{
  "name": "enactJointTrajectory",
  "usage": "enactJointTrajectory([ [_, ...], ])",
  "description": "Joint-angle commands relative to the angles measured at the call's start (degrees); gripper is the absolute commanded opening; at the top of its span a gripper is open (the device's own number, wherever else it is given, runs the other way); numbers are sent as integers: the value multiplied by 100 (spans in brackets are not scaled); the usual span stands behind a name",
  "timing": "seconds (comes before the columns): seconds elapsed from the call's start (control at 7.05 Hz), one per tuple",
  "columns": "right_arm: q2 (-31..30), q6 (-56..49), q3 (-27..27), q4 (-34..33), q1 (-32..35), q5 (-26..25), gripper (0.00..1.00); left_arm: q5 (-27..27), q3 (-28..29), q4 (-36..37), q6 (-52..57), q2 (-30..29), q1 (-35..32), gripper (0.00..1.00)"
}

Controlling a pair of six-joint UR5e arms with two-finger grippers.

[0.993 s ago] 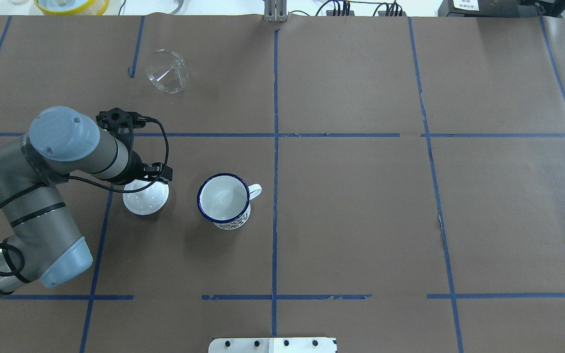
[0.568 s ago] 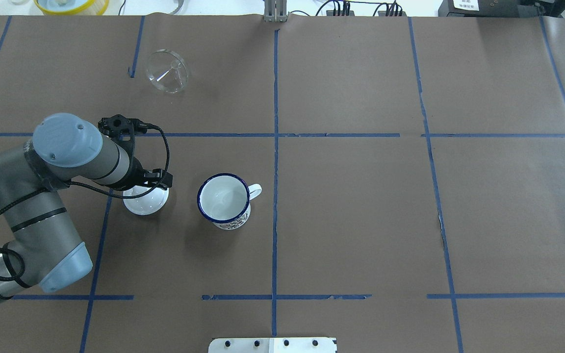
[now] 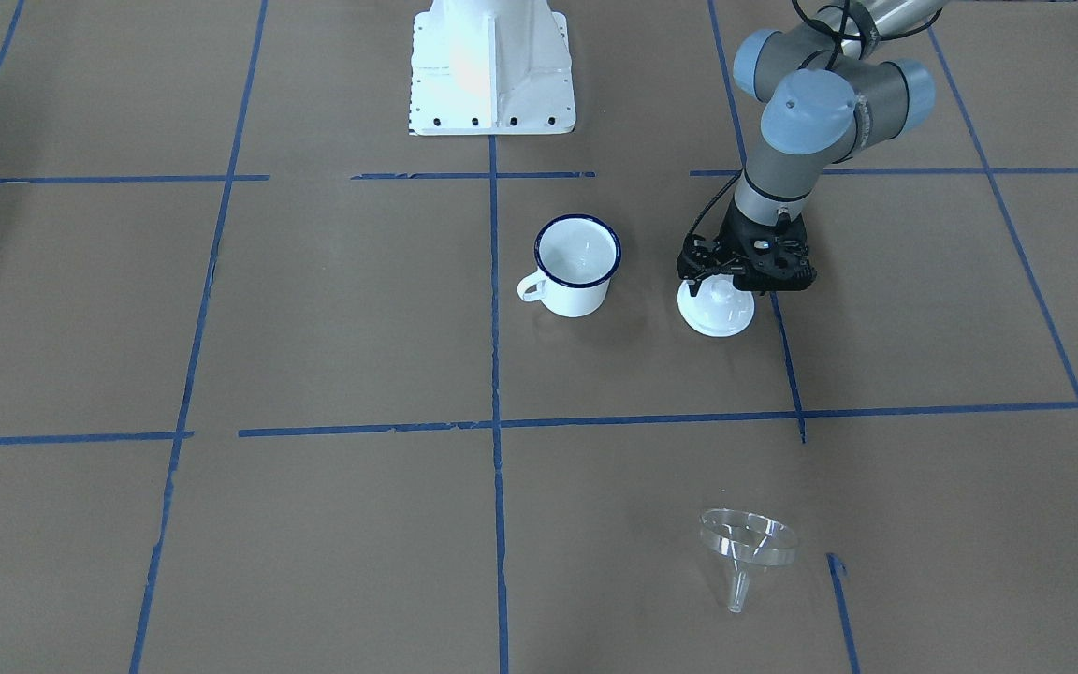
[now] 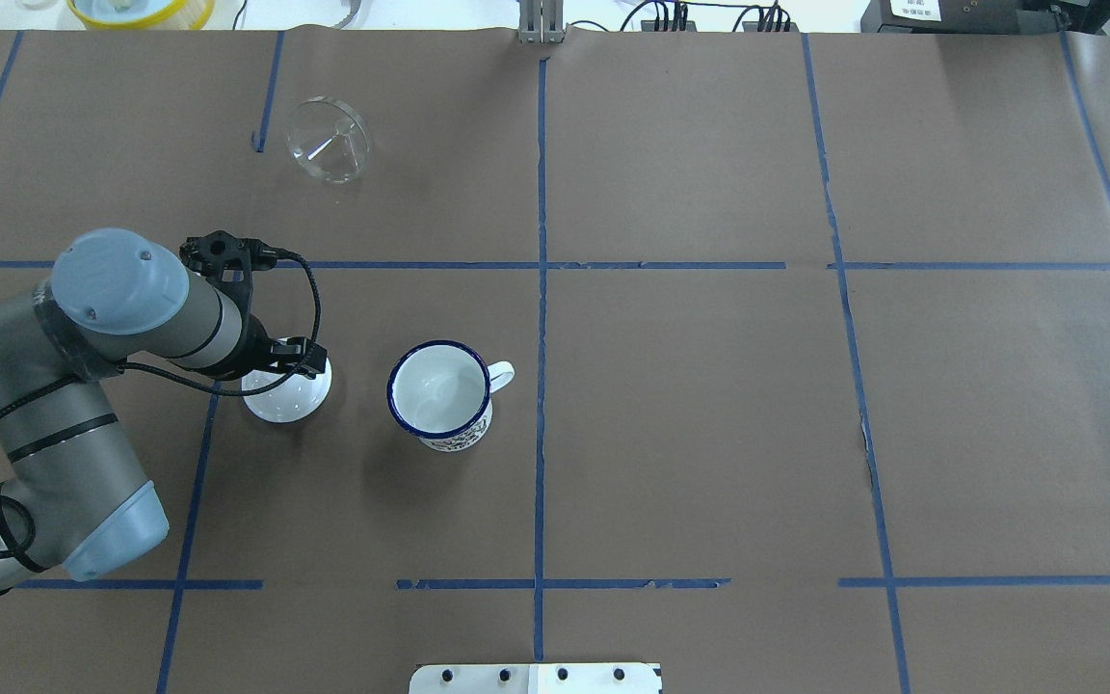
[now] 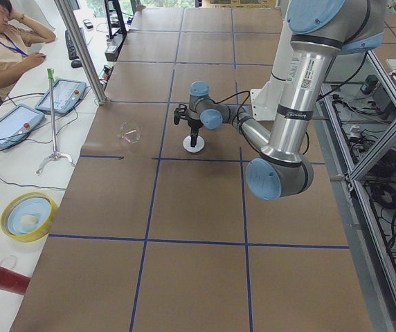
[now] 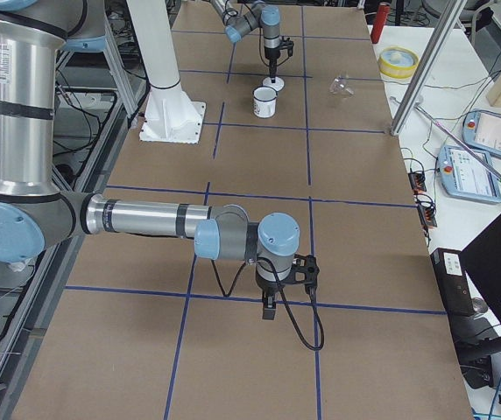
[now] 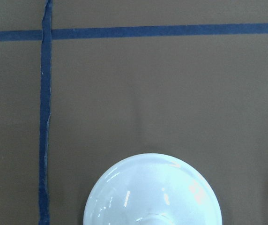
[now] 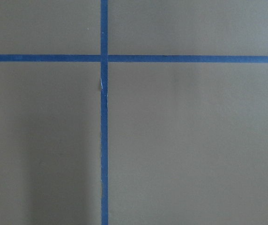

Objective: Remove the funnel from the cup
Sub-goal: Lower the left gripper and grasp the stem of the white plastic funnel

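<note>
The clear funnel (image 4: 327, 140) lies on its side on the brown table, far from the cup, with its spout pointing toward the table's far edge; it also shows in the front view (image 3: 747, 548). The white cup (image 4: 439, 393) with a dark blue rim stands upright and empty; it also shows in the front view (image 3: 576, 267). My left gripper (image 4: 293, 371) points down just over a white domed lid (image 4: 285, 397), to the cup's left, and looks open and not holding it. My right gripper (image 6: 270, 308) shows only in the exterior right view, and I cannot tell its state.
The lid (image 3: 715, 309) lies on the table beside a blue tape line; its top fills the bottom of the left wrist view (image 7: 152, 192). The white robot base (image 3: 492, 65) stands in front of the cup, at the near edge. A yellow bowl (image 4: 141, 10) sits past the far edge.
My left arm has swung a little to the left and toward the robot over the lid. The lid, cup and funnel have not moved.
</note>
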Motion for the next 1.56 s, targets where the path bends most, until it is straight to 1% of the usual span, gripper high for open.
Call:
enactJointTrajectory([
  [0.0,0,0,0,0,0,0,100,0,-11,0,-2,-11,3,95],
  [0.14,0,0,0,0,0,0,100,0,-11,9,-20,-12,3,5],
  [0.28,0,0,0,0,0,0,100,0,-20,9,-20,-12,3,0],
  [0.85,0,0,0,0,0,0,100,9,-151,70,-29,-12,-14,0],
  [0.99,0,0,0,0,0,0,100,9,-334,218,-29,-3,-32,0],
  [1.28,0,0,0,0,0,0,100,17,-397,334,-29,-46,-49,0],
  [1.42,0,0,0,0,0,0,100,9,-667,560,-29,-73,-93,0],
])
